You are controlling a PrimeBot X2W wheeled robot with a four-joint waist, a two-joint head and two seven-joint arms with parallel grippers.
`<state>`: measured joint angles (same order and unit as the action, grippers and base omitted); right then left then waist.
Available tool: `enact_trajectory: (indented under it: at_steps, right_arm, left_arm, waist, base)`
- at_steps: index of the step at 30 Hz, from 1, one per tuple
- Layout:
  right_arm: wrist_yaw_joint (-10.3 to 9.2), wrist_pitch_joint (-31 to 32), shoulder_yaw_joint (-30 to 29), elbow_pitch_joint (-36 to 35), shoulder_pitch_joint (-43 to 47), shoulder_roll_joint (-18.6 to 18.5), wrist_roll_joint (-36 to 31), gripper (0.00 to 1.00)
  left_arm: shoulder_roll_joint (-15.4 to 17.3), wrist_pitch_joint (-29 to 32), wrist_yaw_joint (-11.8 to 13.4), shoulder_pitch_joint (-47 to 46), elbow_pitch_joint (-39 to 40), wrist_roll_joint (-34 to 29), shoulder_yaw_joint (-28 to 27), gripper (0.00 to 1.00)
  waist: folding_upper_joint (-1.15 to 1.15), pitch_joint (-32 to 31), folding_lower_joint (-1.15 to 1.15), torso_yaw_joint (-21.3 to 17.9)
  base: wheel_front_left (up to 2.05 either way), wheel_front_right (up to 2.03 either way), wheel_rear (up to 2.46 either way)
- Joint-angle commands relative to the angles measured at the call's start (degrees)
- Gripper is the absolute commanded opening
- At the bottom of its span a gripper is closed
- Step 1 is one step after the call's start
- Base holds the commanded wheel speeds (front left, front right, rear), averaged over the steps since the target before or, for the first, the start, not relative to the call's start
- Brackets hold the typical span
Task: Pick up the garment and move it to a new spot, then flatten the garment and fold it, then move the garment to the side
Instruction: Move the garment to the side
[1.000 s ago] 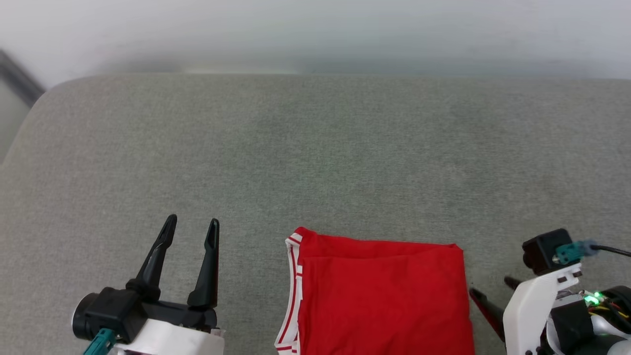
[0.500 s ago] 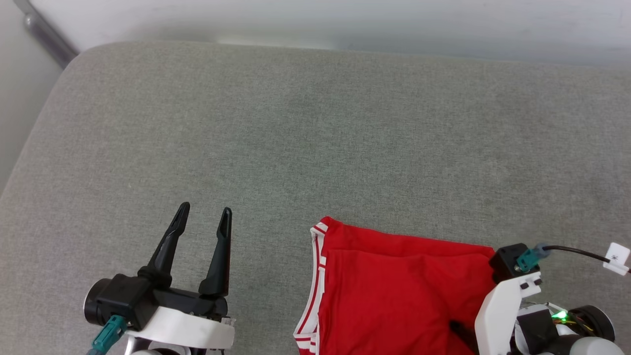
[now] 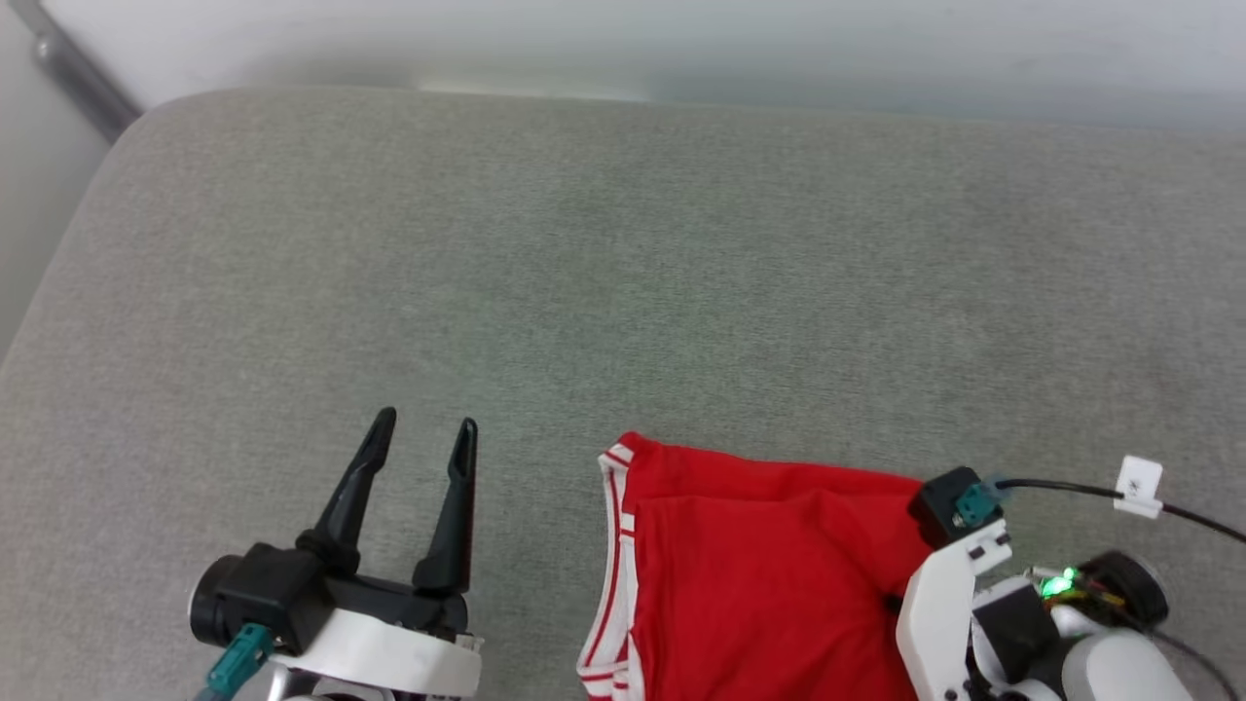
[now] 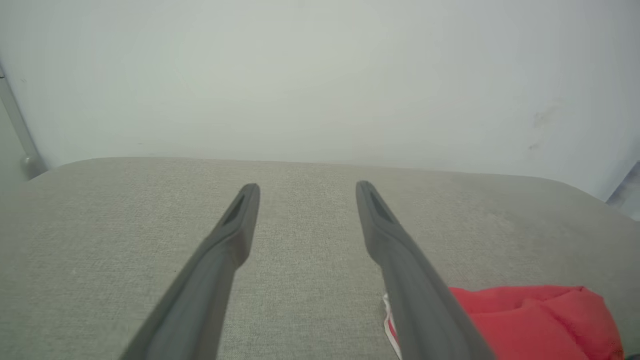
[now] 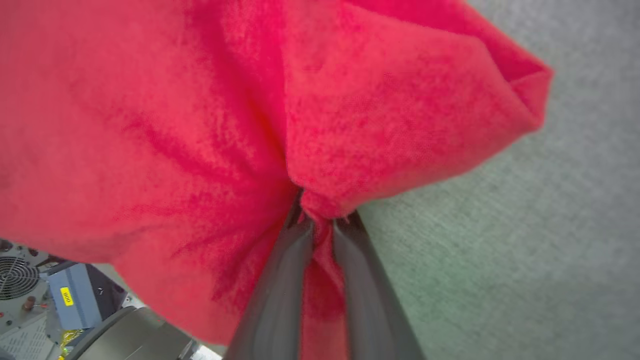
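Note:
The garment (image 3: 759,574) is a folded red jersey with red-and-white striped trim along its left edge, lying at the near middle of the grey cushion. In the right wrist view my right gripper (image 5: 322,217) is shut on a bunched pinch of the red fabric (image 5: 210,115), which puckers around the fingertips. Its white wrist housing (image 3: 939,604) sits over the garment's right edge and hides the fingers there. My left gripper (image 3: 423,433) stands open over bare cushion left of the garment, touching nothing. Between those fingers (image 4: 306,192) lies grey cushion, with the garment (image 4: 525,315) at lower right.
The grey fabric cushion (image 3: 623,292) spreads wide behind and to both sides, with a rounded far-left corner. A pale wall (image 3: 623,39) runs along the back, and a metal pole (image 3: 73,73) stands at upper left. The robot's base electronics (image 5: 30,290) show below the cushion's near edge.
The head camera has shifted. My right gripper has gone from beside the garment's right edge onto it and shut on the fabric, drawing that edge in. The left gripper stays open.

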<state>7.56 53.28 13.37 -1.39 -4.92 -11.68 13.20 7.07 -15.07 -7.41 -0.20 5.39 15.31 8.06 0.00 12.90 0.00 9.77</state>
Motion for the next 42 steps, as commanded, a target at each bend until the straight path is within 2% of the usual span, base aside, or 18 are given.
enact_trajectory:
  at_steps: [1, 6, 9, 13, 16, 21, 24, 29, 36, 42]
  right_arm:
    - [-0.16, -0.9, 0.5, 0.9, -1.9, -2.6, -1.8, 0.00]
    - [-0.11, -2.5, 7.1, -1.7, -8.5, -10.1, -5.8, 0.00]
    - [-0.12, -3.2, 11.2, -2.9, -13.9, -16.8, -8.6, 0.00]
    - [-0.13, -3.6, 15.3, -3.3, -19.7, -24.9, -8.9, 0.00]
    - [-0.12, -4.4, 16.8, -3.7, -23.1, -30.6, -8.4, 0.00]
    - [-0.12, -7.0, 15.1, -1.8, -25.7, -36.9, -6.8, 0.00]
    - [-0.12, -10.2, 12.8, 1.1, -26.3, -39.0, -6.8, 0.00]
    - [-0.12, -18.4, 7.6, 8.7, -27.2, -39.7, -7.8, 0.00]
    - [-0.13, -28.1, 1.6, 18.7, -28.1, -39.4, -10.9, 0.00]
    - [-0.13, -34.3, -3.6, 25.3, -29.4, -39.9, -13.2, 0.00]
  left_arm:
    - [0.3, -0.1, -0.1, 0.8, -0.3, -0.1, 0.3, 1.00]
    - [-0.1, -0.1, -0.1, 0.8, -0.2, -0.5, 2.2, 1.00]
    - [0.2, -0.1, -0.1, 0.3, -0.1, -0.4, 4.2, 1.00]
    - [1.1, -0.1, -0.1, -1.8, 0.4, -0.4, 7.4, 1.00]
    - [1.8, -0.1, -0.1, -4.0, 0.8, -0.6, 9.2, 1.00]
    - [3.3, -0.1, -0.1, -8.4, 1.5, -1.1, 11.7, 1.00]
    - [4.5, -0.1, -0.1, -10.9, 2.2, -1.2, 12.6, 1.00]
    - [6.4, -0.1, -0.1, -14.9, 3.4, -1.5, 14.2, 1.00]
    - [8.3, -0.1, -0.1, -19.2, 5.7, -1.7, 15.5, 1.00]
    - [8.4, -0.1, -0.1, -21.4, 7.1, -1.9, 15.4, 1.00]
  waist:
    - [0.00, -0.7, 0.00, -1.6]
    - [0.00, 0.1, 0.00, -6.9]
    - [0.00, 1.5, 0.00, -11.1]
    - [0.00, 4.3, 0.00, -16.5]
    - [0.00, 6.9, 0.00, -20.0]
    - [0.00, 11.9, 0.00, -24.2]
    - [0.00, 15.1, 0.00, -25.8]
    - [0.00, 19.3, 0.00, -26.3]
    - [0.00, 24.6, 0.00, -24.9]
    - [0.00, 27.1, 0.00, -22.9]
  base:
    - [0.00, 0.00, 0.00]
    - [0.00, 0.00, 0.00]
    - [0.00, 0.00, 0.00]
    - [0.00, 0.00, 0.00]
    - [0.00, 0.00, 0.00]
    - [0.00, 0.00, 0.00]
    - [0.00, 0.00, 0.00]
    - [0.00, 0.00, 0.00]
    - [0.00, 0.00, 0.00]
    - [0.00, 0.00, 0.00]
